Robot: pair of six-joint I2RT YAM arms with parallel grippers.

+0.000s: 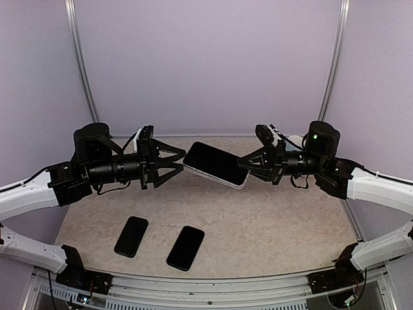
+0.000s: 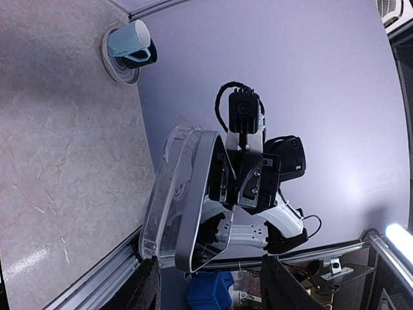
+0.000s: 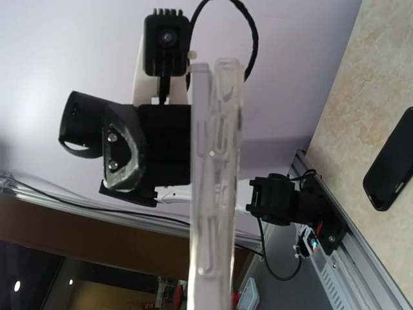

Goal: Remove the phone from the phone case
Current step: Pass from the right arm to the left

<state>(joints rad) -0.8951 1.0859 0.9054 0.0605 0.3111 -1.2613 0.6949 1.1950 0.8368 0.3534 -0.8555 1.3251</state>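
The phone [image 1: 215, 161] hangs in mid-air between the left gripper [image 1: 181, 162] and the right gripper [image 1: 250, 169], with one short end at each. It is a flat slab with a dark, blank screen facing up, and it lies slantwise, its right end nearer the arm bases. The case [image 1: 217, 177] is clear plastic and shows as a pale rim along the phone's near long edge. From the wrists it appears edge-on, see-through and ribbed. Whether the phone has lifted from it cannot be told.
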